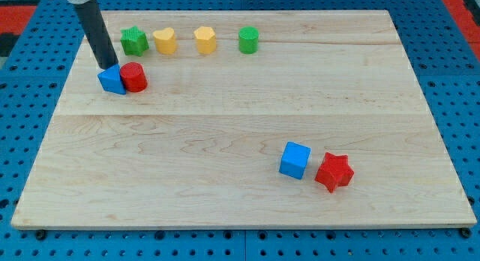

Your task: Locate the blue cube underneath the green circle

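Tip [106,67] down at the upper left of the wooden surface [225,118], touching a blue block [112,79] beside a red cylinder [134,77]. No jaws fitted, only a bare rod. Green circle [248,40] well right of tip; blue cube [295,160] far toward lower right, beside red star [334,172].

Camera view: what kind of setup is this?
Likely a lab tabletop pushing rig: wooden board on a blue pegboard base, small coloured blocks like the blue cube, and my tip touching another blue block.
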